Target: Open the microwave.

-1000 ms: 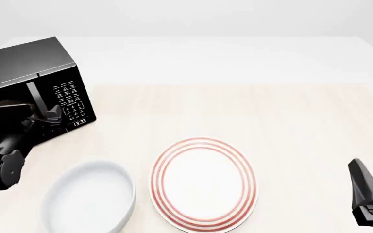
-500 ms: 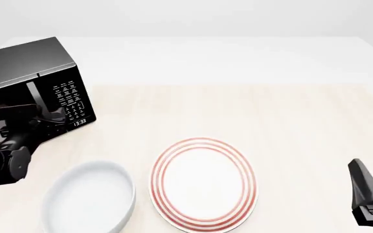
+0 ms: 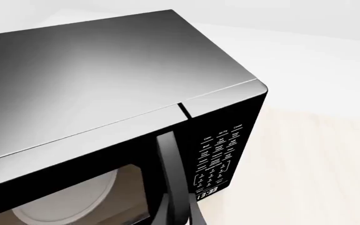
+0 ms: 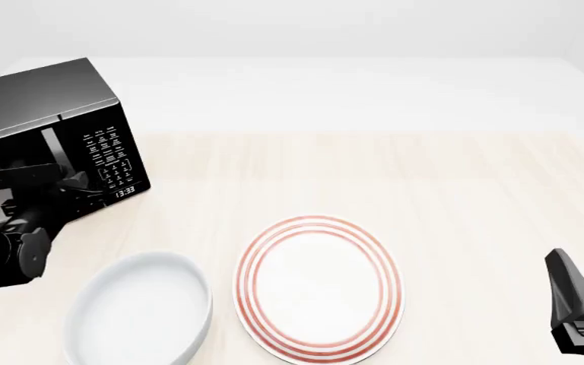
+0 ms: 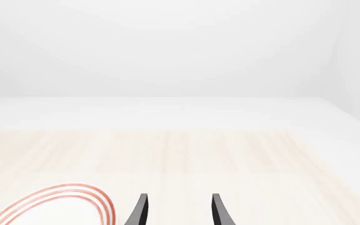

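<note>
Far left of table (image 4: 373,163): microwave (image 4: 39,99), left part cut off by frame edge, door looks shut. Left gripper (image 4: 74,186) just before its handle (image 4: 61,156); arm hides lower door, finger spread can't tell. Right of microwave & nearer: white bowl (image 4: 140,308), partly cut off below, then red-ringed plate (image 4: 319,285). Far right of it: right gripper (image 5: 178,211), fingers apart w/ moderate gap, holding nothing; mostly out of frame in front view.

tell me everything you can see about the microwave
The microwave is a black box with a glossy grey top, standing upright at the table's far left. Its dark glass door looks shut, the white bowl and table mirrored in it. A vertical bar handle sits beside the white-labelled keypad. The left gripper is at the handle.
</note>
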